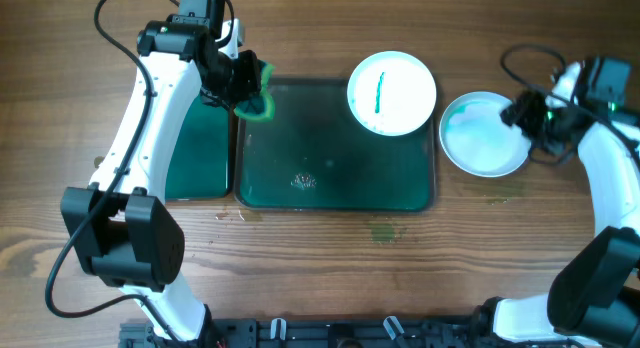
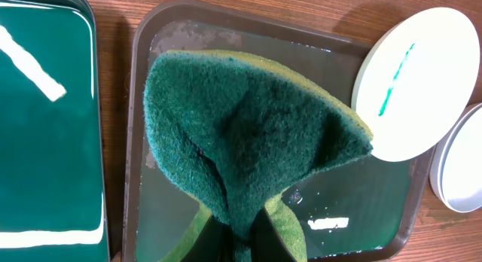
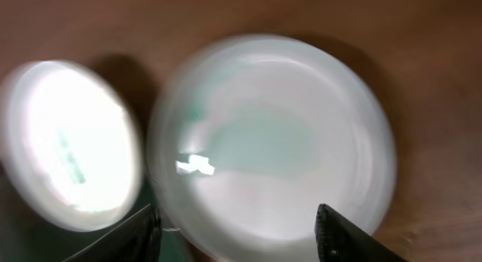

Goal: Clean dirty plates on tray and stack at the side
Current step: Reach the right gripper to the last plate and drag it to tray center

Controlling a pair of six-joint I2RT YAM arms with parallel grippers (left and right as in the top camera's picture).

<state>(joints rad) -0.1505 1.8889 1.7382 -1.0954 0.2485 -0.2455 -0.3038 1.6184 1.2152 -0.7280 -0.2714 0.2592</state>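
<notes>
A white plate with a green streak [image 1: 391, 92] lies on the far right corner of the dark green tray [image 1: 330, 193]; it also shows in the left wrist view [image 2: 418, 81] and the right wrist view [image 3: 68, 141]. A second white plate [image 1: 484, 134] lies on the table right of the tray, filling the right wrist view [image 3: 271, 141]. My left gripper [image 1: 240, 80] is shut on a green cloth [image 2: 248, 134] above the tray's far left corner. My right gripper [image 3: 237, 232] is open and empty over the second plate's right edge.
A second green tray [image 1: 197, 138] lies left of the main tray. Small white specks sit in the main tray's middle [image 1: 304, 181]. Wooden table shows all round.
</notes>
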